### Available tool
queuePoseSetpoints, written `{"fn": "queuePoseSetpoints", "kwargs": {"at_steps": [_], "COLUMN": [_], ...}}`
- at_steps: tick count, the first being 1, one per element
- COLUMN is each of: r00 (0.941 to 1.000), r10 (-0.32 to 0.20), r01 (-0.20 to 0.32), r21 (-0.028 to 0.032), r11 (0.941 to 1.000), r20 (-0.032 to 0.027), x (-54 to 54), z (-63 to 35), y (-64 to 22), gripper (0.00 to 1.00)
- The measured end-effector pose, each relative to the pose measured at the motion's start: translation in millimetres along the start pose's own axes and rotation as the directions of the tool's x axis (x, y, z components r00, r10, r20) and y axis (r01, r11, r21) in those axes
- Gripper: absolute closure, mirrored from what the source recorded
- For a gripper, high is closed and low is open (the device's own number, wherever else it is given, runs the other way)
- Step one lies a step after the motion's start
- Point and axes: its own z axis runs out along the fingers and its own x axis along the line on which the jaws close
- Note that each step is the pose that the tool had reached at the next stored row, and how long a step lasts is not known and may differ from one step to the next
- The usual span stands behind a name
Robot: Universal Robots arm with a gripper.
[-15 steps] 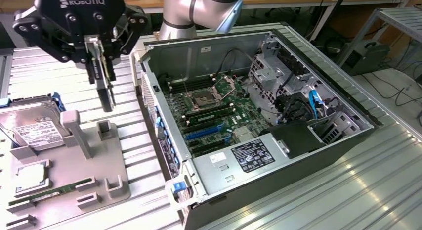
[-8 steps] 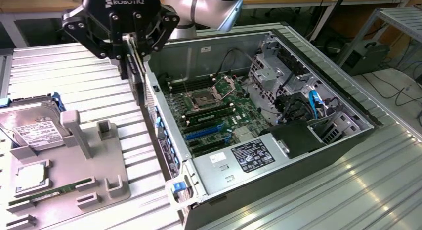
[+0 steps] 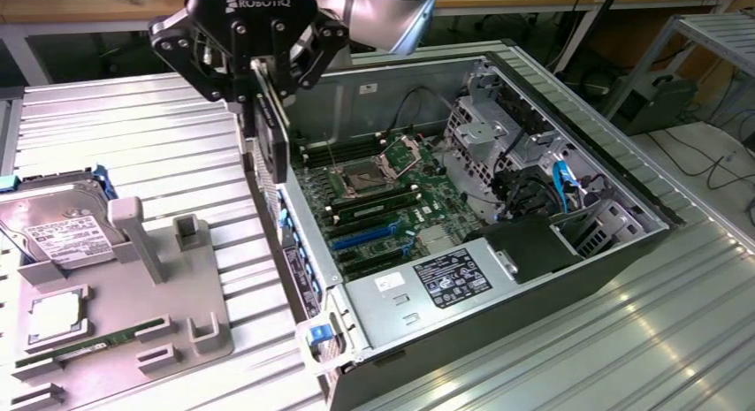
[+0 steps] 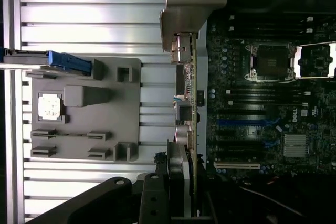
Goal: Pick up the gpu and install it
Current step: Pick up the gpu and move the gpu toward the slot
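— Gripping something now, is the gripper (image 3: 262, 75)?
— Yes. Its jaws are partly closed on the gpu (image 3: 271, 137), held upright and edge-on over the wall of the computer case (image 3: 354, 97) at the exterior view's left, beside the motherboard (image 3: 390, 212).

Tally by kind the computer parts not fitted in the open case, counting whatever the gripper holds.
gpu: 1, held in the gripper
hard drive: 1
processor chip: 1
memory stick: 1
Total: 4
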Motion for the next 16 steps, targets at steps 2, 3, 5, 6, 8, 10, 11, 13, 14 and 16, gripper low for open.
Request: {"fn": "queuePoseSetpoints", "kwargs": {"at_steps": [2, 3, 5, 6, 8, 10, 11, 13, 14, 16], "r00": [1.0, 1.0, 1.0, 1.0, 1.0, 1.0, 1.0, 1.0, 1.0, 1.0], "r10": [0.0, 0.0, 0.0, 0.0, 0.0, 0.0, 0.0, 0.0, -0.001, 0.0], "r01": [0.0, 0.0, 0.0, 0.0, 0.0, 0.0, 0.0, 0.0, 0.001, 0.0], "r21": [0.0001, 0.0001, 0.0001, 0.0001, 0.0001, 0.0, 0.0, 0.0002, 0.0, 0.0001], "r11": [1.0, 1.0, 1.0, 1.0, 1.0, 1.0, 1.0, 1.0, 1.0, 1.0], "r20": [-0.0001, -0.0001, 0.0, -0.0001, 0.0, 0.0, 0.0, -0.0001, 0.0, 0.0], "x": [-6.7, -9.3, -14.4, -16.7, -21.3, -25.2, -27.6, -31.1, -33.5, -38.7], "z": [0.0, 0.0, 0.0, 0.0, 0.0, 0.1, 0.1, 0.0, 0.1, 0.0], "y": [-0.1, -0.1, -0.2, -0.2, -0.3, -0.4, -0.4, -0.4, -0.5, -0.5], "gripper": [0.71, 0.71, 0.71, 0.71, 0.71, 0.71, 0.71, 0.71, 0.71, 0.71]}}
